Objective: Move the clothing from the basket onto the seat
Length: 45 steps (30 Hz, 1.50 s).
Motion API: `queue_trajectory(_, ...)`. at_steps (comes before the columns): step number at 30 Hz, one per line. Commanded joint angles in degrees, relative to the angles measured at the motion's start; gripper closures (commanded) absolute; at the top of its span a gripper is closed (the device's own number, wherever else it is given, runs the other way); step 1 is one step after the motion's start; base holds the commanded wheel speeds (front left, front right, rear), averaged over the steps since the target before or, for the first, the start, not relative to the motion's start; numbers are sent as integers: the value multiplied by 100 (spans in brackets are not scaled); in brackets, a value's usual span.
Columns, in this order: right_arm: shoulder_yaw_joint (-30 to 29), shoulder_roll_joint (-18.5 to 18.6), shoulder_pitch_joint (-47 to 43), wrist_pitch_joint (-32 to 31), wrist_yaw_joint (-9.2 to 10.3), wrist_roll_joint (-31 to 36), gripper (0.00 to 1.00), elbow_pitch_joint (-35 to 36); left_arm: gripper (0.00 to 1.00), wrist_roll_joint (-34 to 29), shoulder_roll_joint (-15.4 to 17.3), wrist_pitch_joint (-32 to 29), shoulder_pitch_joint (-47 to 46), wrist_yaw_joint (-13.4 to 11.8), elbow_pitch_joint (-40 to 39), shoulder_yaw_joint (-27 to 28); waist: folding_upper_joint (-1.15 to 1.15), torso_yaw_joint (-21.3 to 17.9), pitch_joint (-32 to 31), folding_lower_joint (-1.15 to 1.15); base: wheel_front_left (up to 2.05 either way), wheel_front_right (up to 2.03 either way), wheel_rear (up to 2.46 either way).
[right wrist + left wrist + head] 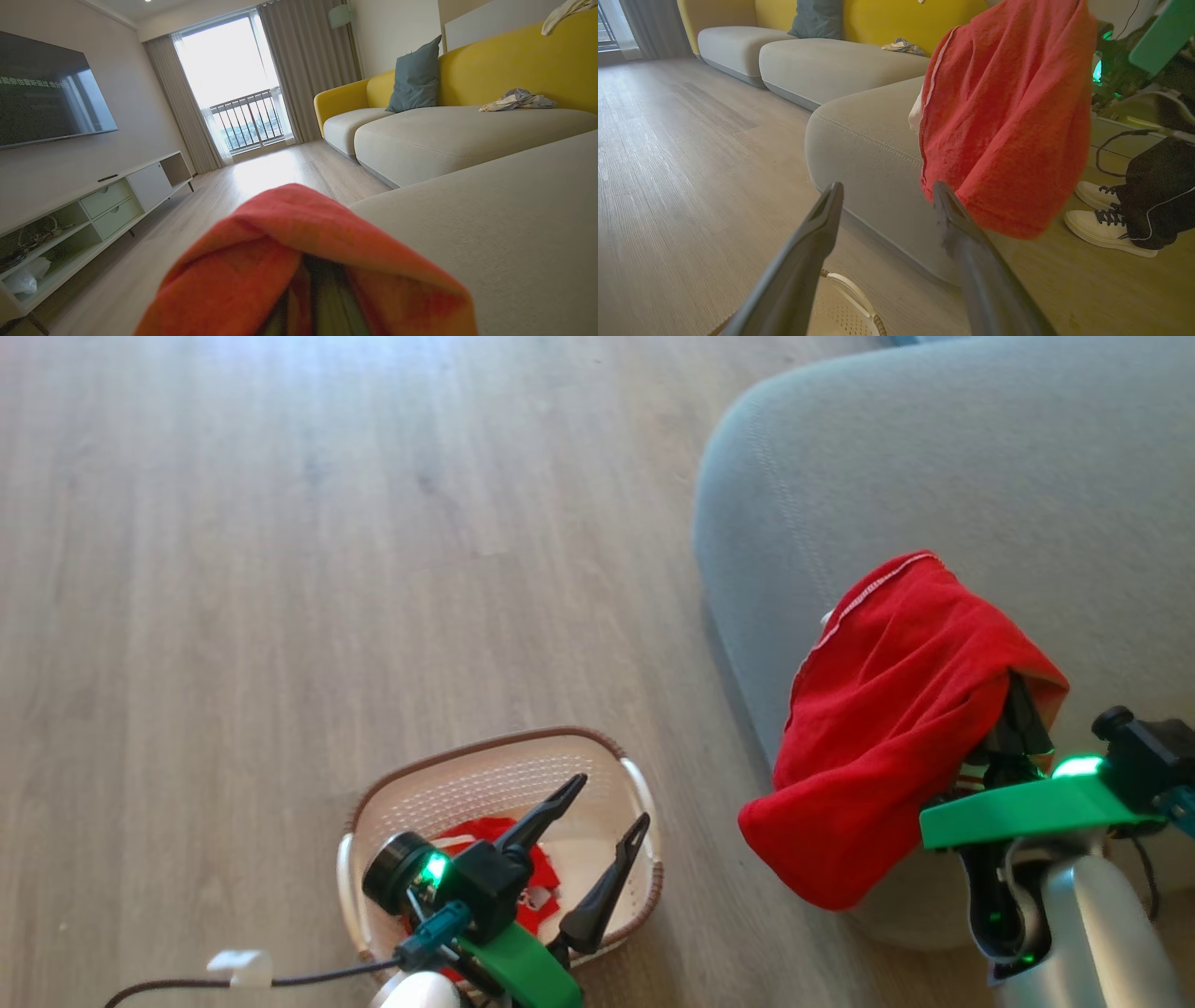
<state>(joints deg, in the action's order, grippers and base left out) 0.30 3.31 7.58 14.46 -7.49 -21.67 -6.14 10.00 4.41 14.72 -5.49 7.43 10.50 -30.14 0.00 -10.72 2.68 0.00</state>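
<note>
One bright red soft fabric garment (878,728) draped over right gripper (1022,719), grip under cloth unclear, held above edge of large grey fabric-upholstered seat cushion (980,457) for lay-down. Left gripper (612,799) spread over cream-white perforated plastic basket (504,739), likely readied for remaining red clothing (481,831) inside.

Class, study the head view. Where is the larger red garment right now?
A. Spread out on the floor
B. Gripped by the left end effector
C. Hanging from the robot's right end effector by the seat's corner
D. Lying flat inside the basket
C: the red garment hangs bunched over the right end effector by the grey seat, while the left end effector stands open above the basket.
</note>
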Motion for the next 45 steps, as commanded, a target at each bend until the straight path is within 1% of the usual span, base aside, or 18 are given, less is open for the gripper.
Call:
queue_trajectory(1, 110, -11, 301, 54, 0, 33, 100, 276, 0, -27, -31, 28, -220, 6, -199, 170, 0, -312, 105, 0, 0, 0, 0)
queue_trajectory(2, 110, -11, 301, 54, 0, 33, 100, 276, 0, -27, -31, 28, -220, 6, -199, 170, 0, -312, 105, 0, 0, 0, 0)
queue_trajectory(9, 40, -2, 328, 54, 0, 31, 100, 493, 0, -81, -15, 28, -352, 6, -242, 150, 0, -1023, 328, 0, 0, 0, 0)
queue_trajectory(16, -97, -21, 292, 54, 0, -40, 100, 641, 0, -124, 77, 28, -555, 6, -214, 115, 0, -1743, 576, 0, 0, 0, 0)
queue_trajectory(23, -647, -39, 73, 54, 0, -72, 100, 988, 0, -14, 209, 28, -1019, 6, -61, -491, 0, -1929, 886, 0, 0, 0, 0)
queue_trajectory(31, -1116, -42, -233, 54, 0, -347, 100, 1282, 0, 206, 275, 28, -1464, 6, 106, -1044, 0, -2023, 1093, 0, 0, 0, 0)
queue_trajectory(35, -1290, -43, -324, 54, 0, -482, 100, 1379, 0, 303, 326, 28, -1598, 6, 140, -1181, 0, -2034, 1174, 0, 0, 0, 0)
queue_trajectory(45, -1280, -43, -363, 54, 0, -519, 100, 1454, 0, 365, 430, 28, -1618, 6, 12, -1178, 0, -2011, 1210, 0, 0, 0, 0)
